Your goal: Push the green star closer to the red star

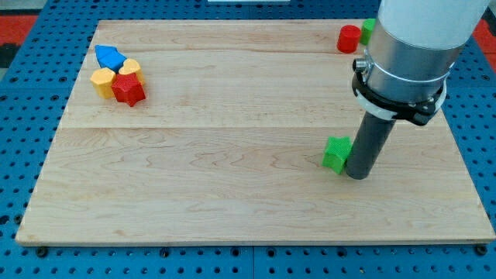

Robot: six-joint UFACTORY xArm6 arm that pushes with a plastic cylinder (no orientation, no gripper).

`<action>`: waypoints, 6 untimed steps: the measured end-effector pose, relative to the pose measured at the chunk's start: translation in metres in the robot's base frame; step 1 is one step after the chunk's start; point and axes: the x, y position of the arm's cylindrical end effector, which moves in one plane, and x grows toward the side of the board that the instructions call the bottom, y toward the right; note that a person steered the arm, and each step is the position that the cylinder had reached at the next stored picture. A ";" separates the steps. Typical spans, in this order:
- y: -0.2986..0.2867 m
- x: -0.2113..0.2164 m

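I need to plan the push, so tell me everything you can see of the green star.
The green star is a small, chunky, matte green block lying flat on the wooden board, right of centre toward the view's bottom. My tip stands against its right side, seemingly touching it. No other block is near; the red star lies far to the view's left.

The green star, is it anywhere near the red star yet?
Not yet. The green star sits at the view's lower right, while the red star lies far off at upper left among yellow and blue blocks. In hand: my tip is against the green star's right side. Left: pushing it across the board.
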 end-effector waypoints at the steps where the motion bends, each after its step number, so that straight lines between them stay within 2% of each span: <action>1: 0.000 -0.022; 3: -0.002 -0.061; 6: -0.112 -0.050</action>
